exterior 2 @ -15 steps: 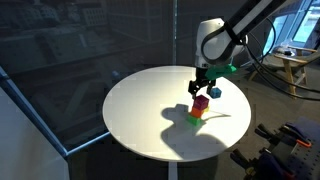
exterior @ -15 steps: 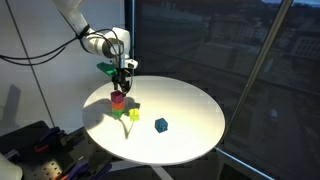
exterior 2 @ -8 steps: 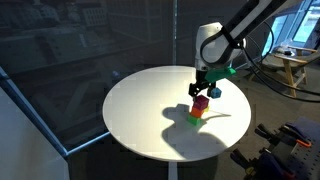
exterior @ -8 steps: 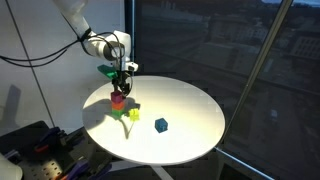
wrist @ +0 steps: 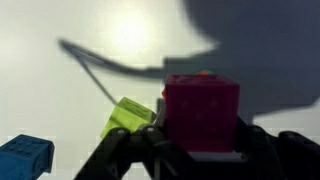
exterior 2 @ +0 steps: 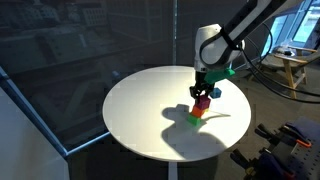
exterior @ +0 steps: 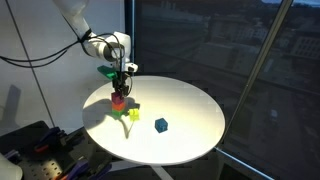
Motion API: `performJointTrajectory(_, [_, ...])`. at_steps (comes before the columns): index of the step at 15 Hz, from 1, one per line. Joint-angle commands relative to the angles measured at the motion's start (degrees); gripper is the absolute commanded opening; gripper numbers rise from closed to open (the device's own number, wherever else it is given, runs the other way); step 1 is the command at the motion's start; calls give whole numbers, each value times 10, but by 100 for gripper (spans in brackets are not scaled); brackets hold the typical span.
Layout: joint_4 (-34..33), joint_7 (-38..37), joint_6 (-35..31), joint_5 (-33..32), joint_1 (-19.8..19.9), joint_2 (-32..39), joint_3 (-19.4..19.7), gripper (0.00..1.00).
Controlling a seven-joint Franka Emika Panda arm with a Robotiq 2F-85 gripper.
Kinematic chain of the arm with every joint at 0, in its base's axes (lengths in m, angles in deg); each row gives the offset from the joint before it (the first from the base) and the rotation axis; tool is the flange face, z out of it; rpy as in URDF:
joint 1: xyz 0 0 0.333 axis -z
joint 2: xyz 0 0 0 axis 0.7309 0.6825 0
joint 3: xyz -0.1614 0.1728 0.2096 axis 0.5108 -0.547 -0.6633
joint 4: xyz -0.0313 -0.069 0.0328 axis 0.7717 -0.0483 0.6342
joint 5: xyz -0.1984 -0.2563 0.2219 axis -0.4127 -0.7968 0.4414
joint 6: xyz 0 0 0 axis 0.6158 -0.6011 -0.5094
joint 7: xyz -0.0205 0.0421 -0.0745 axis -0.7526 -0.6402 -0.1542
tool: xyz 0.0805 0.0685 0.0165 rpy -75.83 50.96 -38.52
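A round white table (exterior: 190, 110) stands before dark windows (exterior: 220, 40). The small magenta plastic cube (wrist: 201, 110) sits atop a stack of blocks on it near one edge, straight under my claw (exterior: 121, 88). My fingers flank it closely; I cannot tell whether they pinch it yet. A lime-green block (wrist: 128, 117) lies just beside it, and a blue cube (wrist: 24, 158) lies farther off.

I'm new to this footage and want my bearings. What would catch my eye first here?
The black tool straddles a small magenta plastic cube near the edge of the round white table. Right beside that cube lies a lime-green plastic block, and a blue plastic cube sits apart, farther in on the tabletop.
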Motion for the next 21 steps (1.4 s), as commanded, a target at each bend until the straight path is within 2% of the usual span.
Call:
performJointTrajectory(1, [-18,-5,28,-3,-8,-2,5,31])
performJointTrajectory(9, [-43,-3,82,-6,-8,-30,5,29])
performJointTrajectory(21, [-51,-6,85,-8,14,-41,36,29])
